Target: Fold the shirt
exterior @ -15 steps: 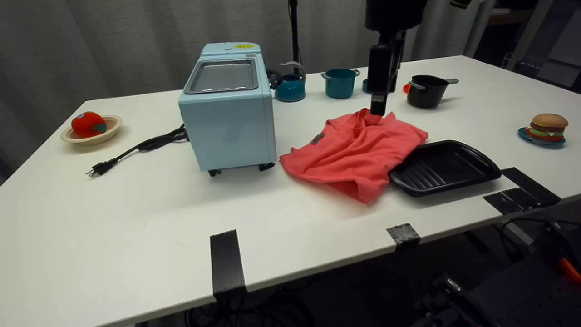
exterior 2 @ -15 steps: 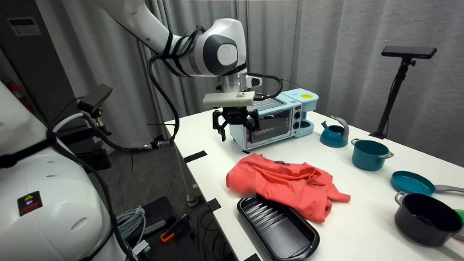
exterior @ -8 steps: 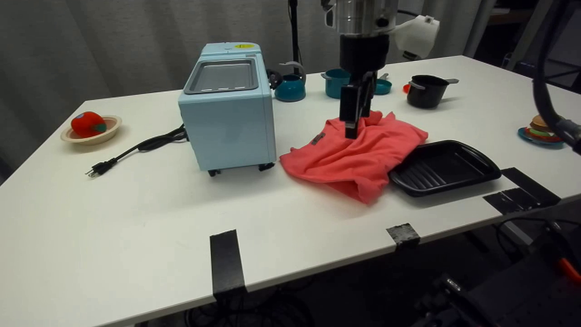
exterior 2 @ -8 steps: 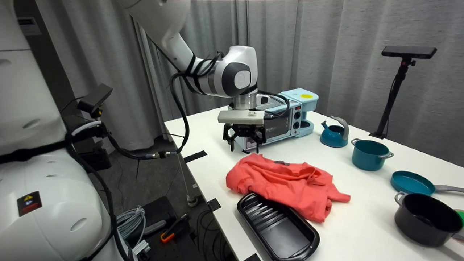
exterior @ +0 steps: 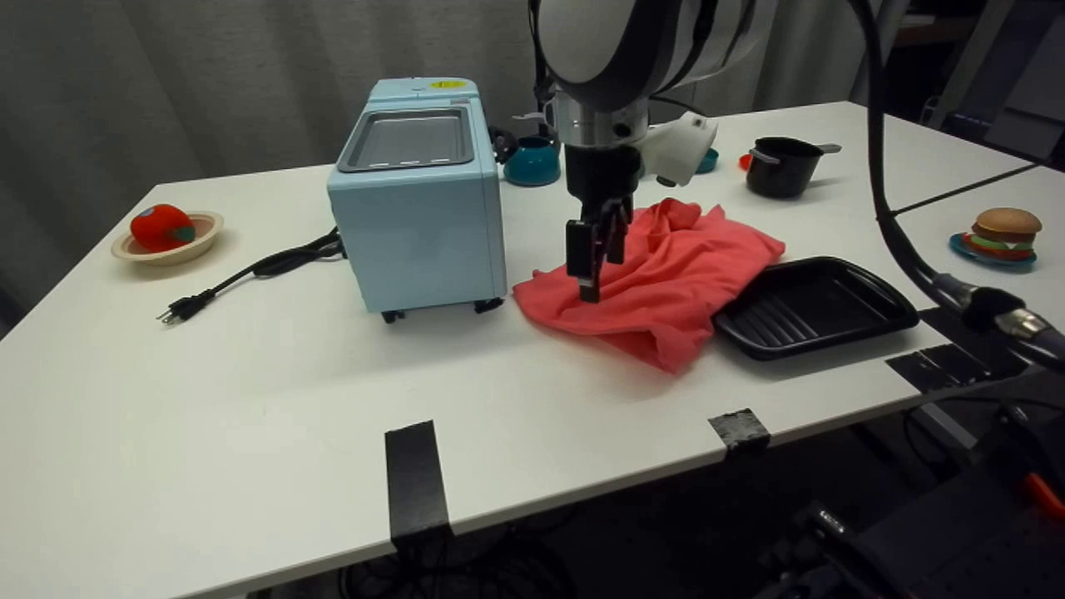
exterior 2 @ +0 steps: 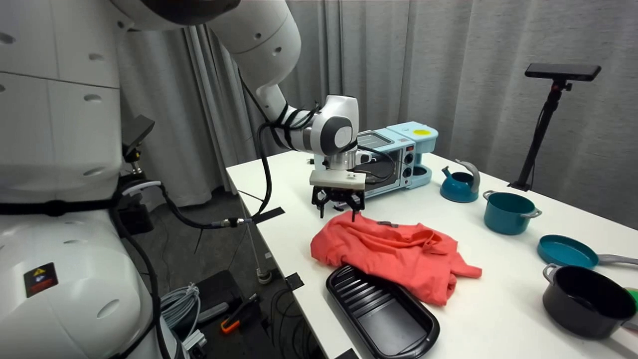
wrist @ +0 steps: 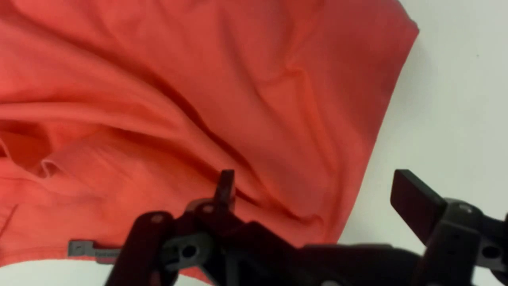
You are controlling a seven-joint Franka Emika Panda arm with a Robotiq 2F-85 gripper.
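Observation:
The coral-red shirt (exterior: 674, 274) lies rumpled on the white table in both exterior views, with a grey tag at its collar edge. It also shows in an exterior view (exterior 2: 394, 249) and fills most of the wrist view (wrist: 238, 99). My gripper (exterior: 601, 276) is open and empty, pointing down above the shirt's edge on the oven side. In an exterior view the gripper (exterior 2: 338, 217) hangs just over that edge. In the wrist view the gripper (wrist: 315, 188) has its left finger over the fabric and its right finger over bare table. The fingertips appear apart from the cloth.
A light-blue toaster oven (exterior: 416, 233) stands close beside the shirt. A black ridged tray (exterior 2: 396, 321) lies against the shirt, its edge partly under the cloth. A teal kettle (exterior 2: 457, 188), a teal pot (exterior 2: 506, 217) and a black pot (exterior 2: 580, 309) stand farther back.
My gripper has come down and moved toward the oven-side edge of the shirt, staying open. The shirt and the other objects have not moved.

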